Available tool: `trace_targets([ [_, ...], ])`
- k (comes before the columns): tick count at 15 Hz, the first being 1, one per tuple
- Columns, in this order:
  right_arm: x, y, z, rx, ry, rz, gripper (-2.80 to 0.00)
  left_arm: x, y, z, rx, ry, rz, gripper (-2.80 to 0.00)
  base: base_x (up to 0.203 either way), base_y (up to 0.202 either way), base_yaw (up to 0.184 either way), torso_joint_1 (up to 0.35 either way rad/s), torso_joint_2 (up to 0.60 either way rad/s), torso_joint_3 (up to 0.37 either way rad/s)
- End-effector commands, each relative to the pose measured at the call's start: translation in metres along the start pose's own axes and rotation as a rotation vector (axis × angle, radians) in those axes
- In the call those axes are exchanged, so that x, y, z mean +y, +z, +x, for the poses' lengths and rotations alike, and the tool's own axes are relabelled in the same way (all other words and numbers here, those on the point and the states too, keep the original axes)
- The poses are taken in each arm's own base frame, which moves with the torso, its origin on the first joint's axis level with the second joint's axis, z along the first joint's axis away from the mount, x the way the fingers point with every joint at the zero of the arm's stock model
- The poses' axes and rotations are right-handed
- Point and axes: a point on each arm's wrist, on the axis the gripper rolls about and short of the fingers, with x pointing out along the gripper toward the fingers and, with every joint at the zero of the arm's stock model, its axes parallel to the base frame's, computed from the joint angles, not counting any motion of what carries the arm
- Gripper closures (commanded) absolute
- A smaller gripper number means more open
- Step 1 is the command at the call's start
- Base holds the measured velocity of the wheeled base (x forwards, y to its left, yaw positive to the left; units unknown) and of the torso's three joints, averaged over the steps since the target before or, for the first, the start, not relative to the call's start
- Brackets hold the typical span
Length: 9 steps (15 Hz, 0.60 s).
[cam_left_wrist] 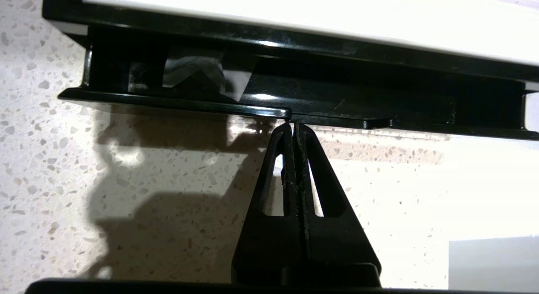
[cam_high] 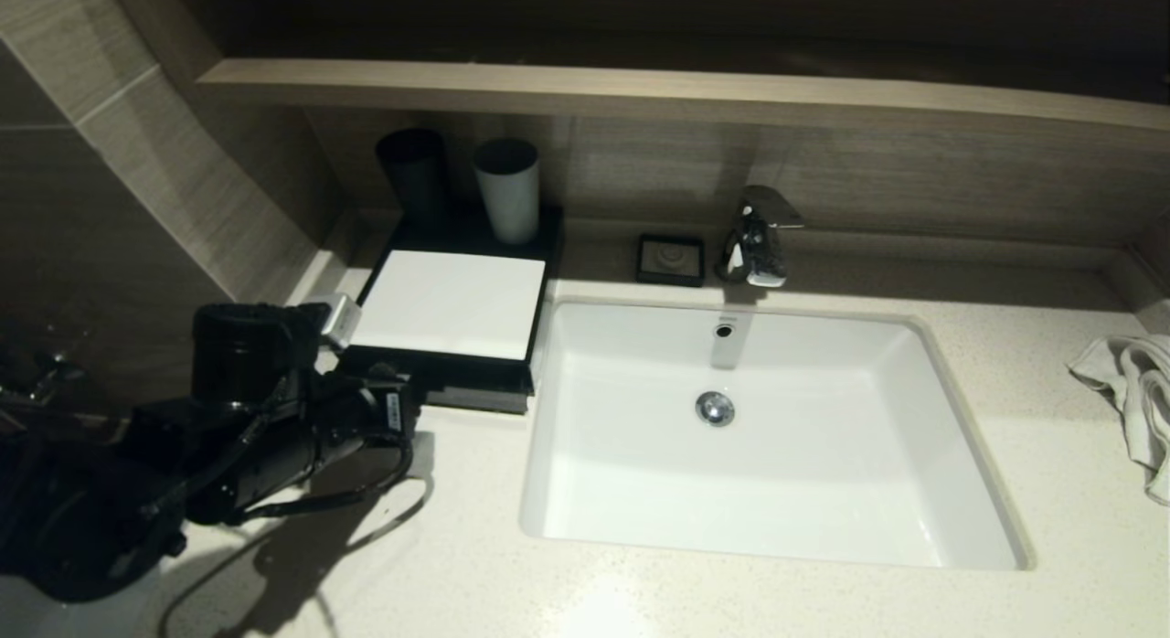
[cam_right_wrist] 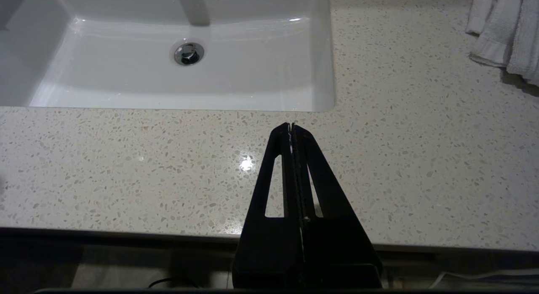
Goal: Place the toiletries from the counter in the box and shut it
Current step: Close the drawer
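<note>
Head view: the box (cam_high: pixel 450 323) sits on the counter (cam_high: pixel 475 547) left of the sink, its drawer slightly out.

Left wrist view: the left hand (cam_left_wrist: pixel 293 124), pinched shut and empty, touches the drawer's lip; it could slip off, or a packet (cam_left_wrist: pixel 202 75) could jam.

Right wrist view: the right hand (cam_right_wrist: pixel 292 125), shut and empty, is parked.

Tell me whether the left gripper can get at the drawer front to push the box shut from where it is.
Probably yes. The left gripper, shut, has its tips right at the front edge of the drawer, which sticks out of the box. Only bare counter lies around it, so nothing blocks a push.
</note>
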Motion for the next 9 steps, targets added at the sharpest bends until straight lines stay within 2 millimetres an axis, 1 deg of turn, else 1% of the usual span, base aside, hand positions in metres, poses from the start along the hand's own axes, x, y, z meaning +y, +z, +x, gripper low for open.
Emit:
trace_targets([
  [1,0.0000,0.0000,0.0001,0.002,0.000,0.000,0.00,-0.0004,0.0001,0.0047,-0.005,0.002,-0.007,0.00,0.000,0.000,0.000,0.000,0.00,0.000],
  [9,0.0000,0.0000,0.0001,0.002,0.000,0.001,0.00,-0.0005,-0.0018,0.0114,-0.009,0.003,-0.009,0.00,0.000,0.000,0.000,0.000,0.00,0.000],
])
